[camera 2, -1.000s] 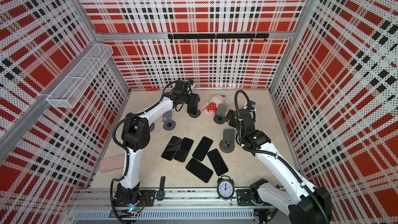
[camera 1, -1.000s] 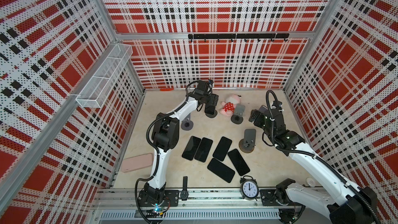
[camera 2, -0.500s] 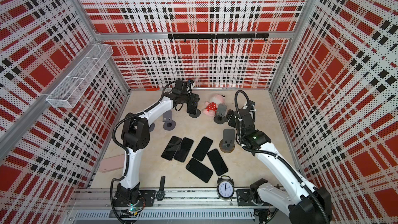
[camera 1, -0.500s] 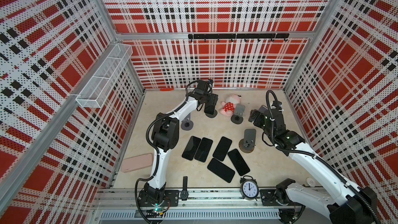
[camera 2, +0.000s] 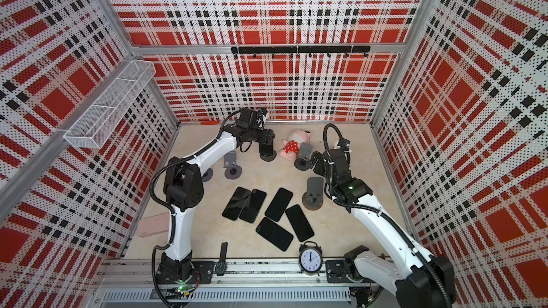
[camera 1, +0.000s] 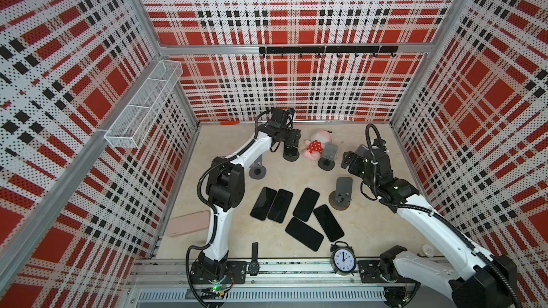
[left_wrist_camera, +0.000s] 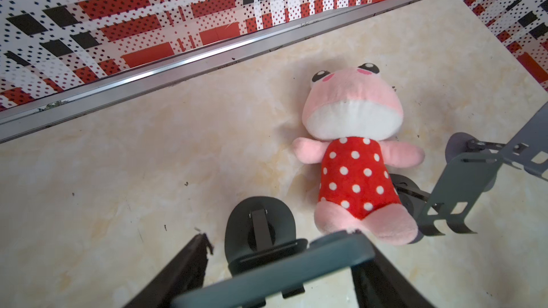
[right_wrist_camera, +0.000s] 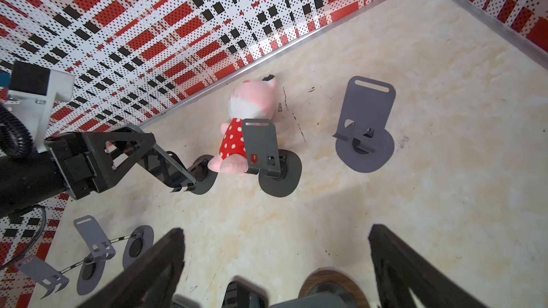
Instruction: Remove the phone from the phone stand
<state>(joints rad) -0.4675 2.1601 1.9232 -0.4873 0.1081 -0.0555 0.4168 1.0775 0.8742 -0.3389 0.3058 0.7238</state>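
Top pair overhead, downward; wrist views close, sharing plush (left_wrist_camera: 355,173).

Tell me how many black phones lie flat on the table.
5, clustered mid-table: leftmost phone, its neighbour, middle phone, rightmost phone, front phone. A sixth, upright phone is gripped on its stand by the left gripper. More may be hidden.

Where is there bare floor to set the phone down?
Front right, between the flat phones and the right arm. Also the back left corner, behind the left arm. Crowded: around the plush and the stands at the back.
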